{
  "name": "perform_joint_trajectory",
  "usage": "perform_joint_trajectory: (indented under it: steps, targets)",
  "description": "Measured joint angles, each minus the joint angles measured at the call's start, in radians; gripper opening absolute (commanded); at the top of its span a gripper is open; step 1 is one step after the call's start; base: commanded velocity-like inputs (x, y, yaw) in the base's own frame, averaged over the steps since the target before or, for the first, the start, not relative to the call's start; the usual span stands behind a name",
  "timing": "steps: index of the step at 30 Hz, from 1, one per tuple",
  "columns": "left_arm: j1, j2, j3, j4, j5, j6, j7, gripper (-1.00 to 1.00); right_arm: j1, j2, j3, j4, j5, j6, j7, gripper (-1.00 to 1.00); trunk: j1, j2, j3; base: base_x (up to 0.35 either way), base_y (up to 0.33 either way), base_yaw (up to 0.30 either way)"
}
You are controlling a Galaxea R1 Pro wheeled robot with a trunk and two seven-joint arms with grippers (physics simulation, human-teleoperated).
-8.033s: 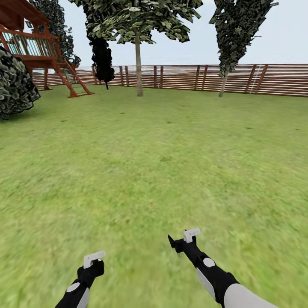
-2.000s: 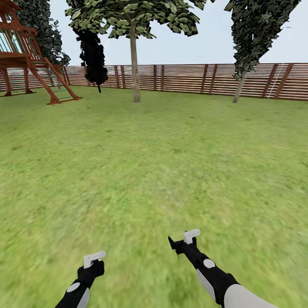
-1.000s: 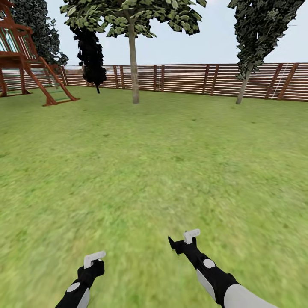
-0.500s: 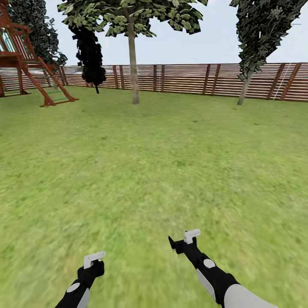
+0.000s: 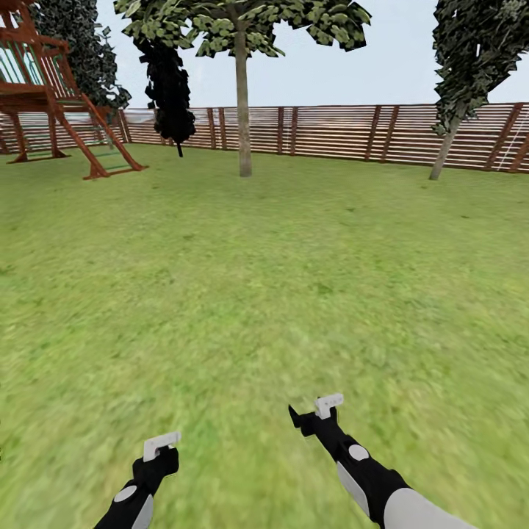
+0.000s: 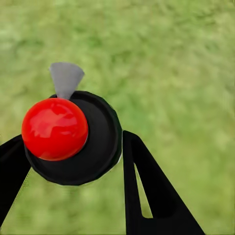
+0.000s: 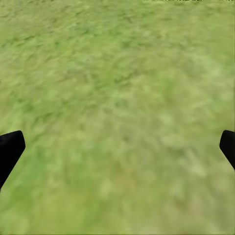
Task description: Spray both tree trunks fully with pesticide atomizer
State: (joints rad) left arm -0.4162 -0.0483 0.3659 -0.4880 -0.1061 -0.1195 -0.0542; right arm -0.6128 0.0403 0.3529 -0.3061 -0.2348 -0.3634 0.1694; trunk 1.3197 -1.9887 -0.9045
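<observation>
Standing on the open lawn [image 5: 242,279], the robot holds both arms low and forward over the grass. The left hand [image 5: 162,444] hangs near the bottom of the head view, a pale tip showing above its black wrist. In the left wrist view its two black fingers [image 6: 147,196] are closed in on a round black body with a glossy red ball on it and a small grey cone at its edge. This looks to be the pesticide atomizer [image 6: 98,147], gripped there above the grass. The right hand [image 5: 316,410] is stretched a little further out than the left. In the right wrist view its dark fingertips [image 7: 10,149] sit far apart at the two sides with bare grass between them, so it is released and carrying nothing.

Far ahead, a tree [image 5: 242,29] with a straight, pale tree trunk [image 5: 243,117] and jagged green foliage stands on the grass just before the brown slatted fence [image 5: 330,132]. Left of it is a narrow black conifer [image 5: 169,81], and further left a red-brown wooden play tower [image 5: 51,88] with a sloping ladder. Towards the right edge, a darker tree with a thin leaning stem [image 5: 444,150] rises by the fence. Both hands are well apart from the trunk, with a wide stretch of lawn between.
</observation>
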Motion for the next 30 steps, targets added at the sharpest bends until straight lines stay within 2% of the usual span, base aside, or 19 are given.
perform_joint_trajectory:
  steps: [6,30]
  targets:
    - [0.000,-0.001,0.000,0.000,0.000,0.000,0.000,-1.00,0.000,0.000,0.000,0.000,0.000,-0.001,0.000,1.00,0.000,0.000,-0.007,0.340,0.059,0.132]
    - [0.000,-0.001,0.000,0.001,0.002,0.000,0.000,-1.00,0.000,0.000,0.000,0.001,0.005,0.001,0.001,1.00,0.000,0.000,-0.008,0.340,0.001,0.002]
